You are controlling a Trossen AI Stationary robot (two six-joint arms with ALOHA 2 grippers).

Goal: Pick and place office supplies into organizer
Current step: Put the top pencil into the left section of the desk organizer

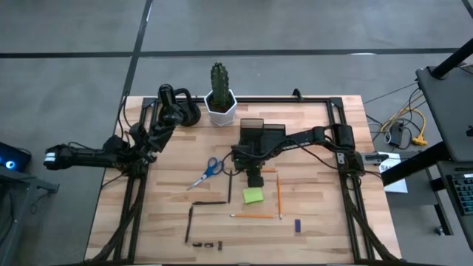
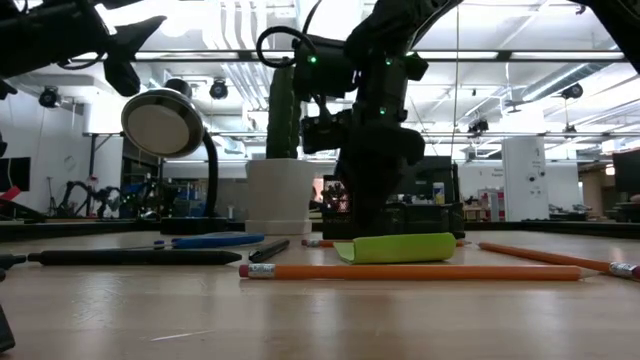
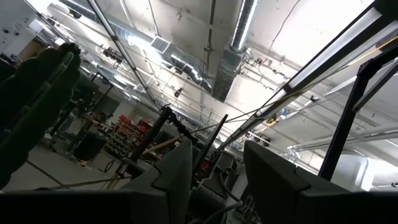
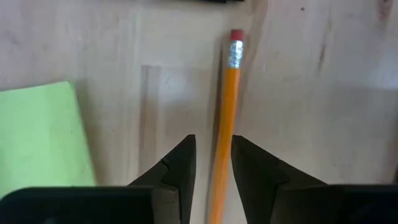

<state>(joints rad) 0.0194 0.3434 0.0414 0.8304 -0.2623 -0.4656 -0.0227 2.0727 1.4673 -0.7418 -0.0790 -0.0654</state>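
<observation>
The right gripper's (image 4: 212, 163) fingers (image 4: 177, 168) straddle an orange pencil (image 4: 225, 118) lying on the wooden surface (image 4: 311, 112); whether they pinch it is unclear. A green pad (image 4: 40, 137) lies beside. The organizer (image 1: 252, 127) sits near a cactus pot (image 1: 220, 107). The left gripper (image 3: 214, 180), fingers apart, points at the ceiling.

robotics lab or workshop. wooden tabletop (image 1: 318, 222) on grey concrete floor (image 1: 74, 29), black frame rails along its edges. open industrial ceiling: exposed silver duct (image 3: 239, 37), pipes, strip lights (image 2: 520, 55). background: benches with more equipment, white cabinet (image 2: 523, 178). cables and laptop (image 1: 451, 96) beside tabletop.
</observation>
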